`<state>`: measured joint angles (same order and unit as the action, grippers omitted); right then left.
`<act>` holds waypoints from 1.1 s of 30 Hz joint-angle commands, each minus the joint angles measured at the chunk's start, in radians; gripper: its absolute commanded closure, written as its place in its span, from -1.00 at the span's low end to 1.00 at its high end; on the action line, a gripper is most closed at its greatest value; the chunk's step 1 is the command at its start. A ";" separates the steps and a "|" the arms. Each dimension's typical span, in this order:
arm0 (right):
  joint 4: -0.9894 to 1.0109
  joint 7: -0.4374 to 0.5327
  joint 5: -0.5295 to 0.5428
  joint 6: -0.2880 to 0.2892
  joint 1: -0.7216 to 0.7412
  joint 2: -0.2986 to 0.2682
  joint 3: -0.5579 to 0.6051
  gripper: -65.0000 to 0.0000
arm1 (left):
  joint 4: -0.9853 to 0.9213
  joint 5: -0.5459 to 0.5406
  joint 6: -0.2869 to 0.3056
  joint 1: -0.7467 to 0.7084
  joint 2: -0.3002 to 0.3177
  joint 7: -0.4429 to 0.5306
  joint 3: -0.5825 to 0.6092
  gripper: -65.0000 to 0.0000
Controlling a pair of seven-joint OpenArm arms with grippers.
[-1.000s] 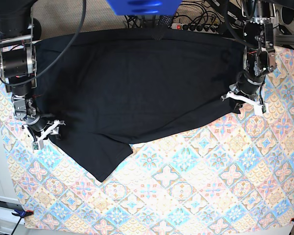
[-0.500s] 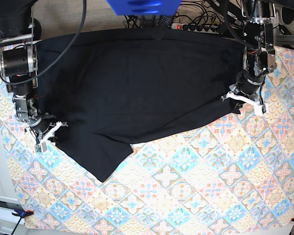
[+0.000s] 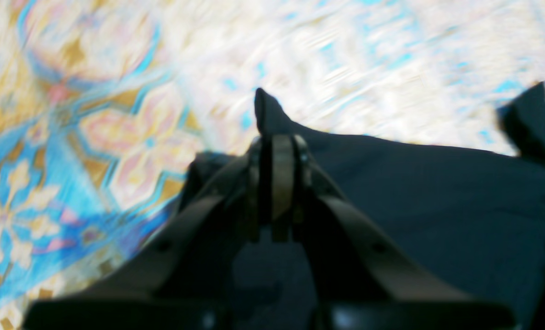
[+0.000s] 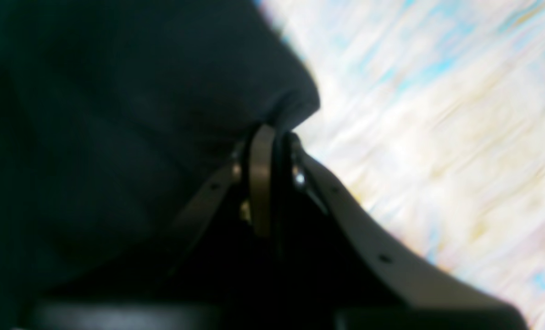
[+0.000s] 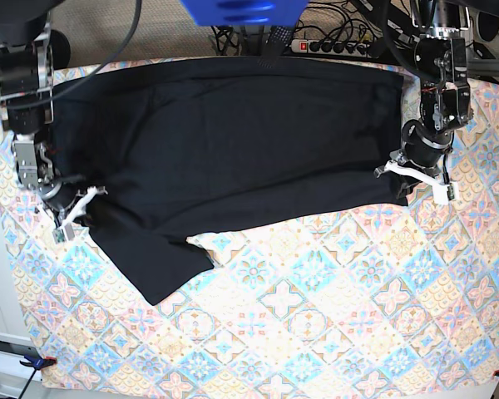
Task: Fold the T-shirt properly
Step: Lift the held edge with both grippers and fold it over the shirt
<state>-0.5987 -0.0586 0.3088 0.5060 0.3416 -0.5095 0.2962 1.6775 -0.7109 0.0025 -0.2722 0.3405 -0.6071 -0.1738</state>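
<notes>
Lying flat across the far half of the patterned tablecloth [image 5: 333,316], the black T-shirt [image 5: 233,141] spans almost the full width of the base view, far edge near the back of the table, near hem running roughly level from mid-left to right. Left side of the base view: right gripper [image 5: 73,212] sits at the shirt's left edge, jaws pinched together on a fold of black cloth; right wrist view confirms it, right gripper [image 4: 272,137] with pads closed and T-shirt [image 4: 116,114] fabric bunching out above the tips, blurred tablecloth [image 4: 437,137] to the right. Just below and right of that gripper a flap of the shirt, sleeve or corner, cannot tell which, hangs toward the near side and ends in a rounded tip on the cloth, with a small notch of tablecloth showing between flap and main hem. Middle: shirt body mostly smooth, a few shallow wrinkles, blue object [image 5: 243,10] above the far edge, cables and power strip [image 5: 333,46] behind it. Right side of the base view: left gripper [image 5: 416,173] at the shirt's near-right corner, jaws closed on the fabric; left wrist view shows left gripper [image 3: 277,151] clamped with a pointed tuft of T-shirt [image 3: 437,192] sticking up past the tips, another raised corner at far right, tablecloth [image 3: 93,137] blurred around it
</notes>
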 commanded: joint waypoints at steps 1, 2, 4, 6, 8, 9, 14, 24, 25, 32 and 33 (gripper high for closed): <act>-0.063 0.022 0.019 -0.005 0.001 -0.033 -0.044 0.99 | 0.034 0.000 0.001 -0.011 0.012 0.017 -0.010 1.00; -0.106 0.004 0.019 -0.005 -0.039 -0.033 -0.081 0.99 | 0.045 0.000 0.001 -0.014 0.012 0.016 -0.019 1.00; -0.206 -0.033 0.019 -0.005 -0.105 -0.033 -0.148 0.99 | 0.052 -0.003 0.001 -0.040 0.012 0.016 -0.039 1.00; -0.292 -0.071 0.019 -0.004 -0.164 -0.038 -0.214 0.99 | 0.052 -0.005 0.001 -0.054 0.012 0.016 -0.057 1.00; -0.382 -0.106 0.019 -0.004 -0.227 -0.051 -0.282 0.99 | 0.052 0.000 0.003 -0.075 0.018 0.016 -0.083 1.00; -0.415 -0.119 0.019 0.001 -0.253 -0.051 -0.303 0.99 | 0.052 -0.003 0.003 -0.086 0.030 0.016 -0.089 1.00; -0.547 -0.182 0.019 0.070 -0.361 -0.053 -0.424 0.99 | 0.052 -0.006 0.003 -0.112 0.061 0.017 -0.091 1.00; -0.692 -0.237 0.019 0.081 -0.546 -0.051 -0.507 0.99 | 0.052 -0.005 0.003 -0.203 0.090 0.022 -0.091 1.00; -0.694 -0.237 0.019 0.081 -0.562 -0.051 -0.507 0.99 | 0.052 -0.002 0.003 -0.212 0.090 0.022 -0.091 1.00; -0.680 -0.240 0.017 0.081 -0.589 -0.050 -0.496 0.98 | 0.045 0.004 0.003 -0.246 0.085 -0.003 -0.083 0.98; -0.680 -0.240 0.017 0.081 -0.597 -0.050 -0.496 0.97 | 0.045 0.004 0.003 -0.247 0.085 -0.020 -0.083 0.98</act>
<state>-1.2686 -0.3168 0.3176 0.5938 -0.2554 -0.5331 -0.1917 1.7111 -0.7136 0.0113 -0.5129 0.4129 -0.6380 -0.2504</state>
